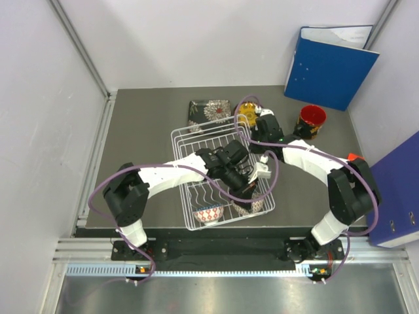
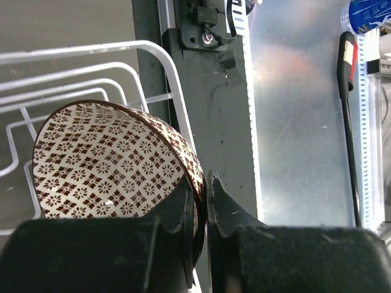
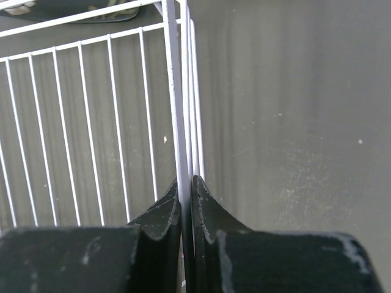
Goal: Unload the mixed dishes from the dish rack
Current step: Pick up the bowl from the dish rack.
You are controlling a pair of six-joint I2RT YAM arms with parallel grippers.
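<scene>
Three of the five dishes are sitting outside the dish rack (image 1: 190,140), so the unloading is looking a little more than half done. The black floral plate (image 1: 209,110) and the yellow plate (image 1: 249,108) are lying on the table (image 1: 144,144) just beyond the rack's far edge. The red mug (image 1: 312,120) is standing well apart to the right.

The left end effector (image 2: 204,183) is clamping the rim of a brown-patterned bowl (image 2: 110,165), one finger inside the rim and one outside. The bowl is tipping on its edge at the rack's near right corner. Whether it is hanging clear of the wires cannot be told from these views.

The right end effector (image 3: 186,184) is pinching the rack's upright wire wall near the far right corner, apparently steadying the rack.

The other patterned bowl (image 1: 208,214) is resting inside the rack at its near end, untouched.

Judging from this, two bowls are waiting to be cleared. The gripped one is needing only a lift out and a set-down on the table. The last one is calling for a fresh grasp after that.
</scene>
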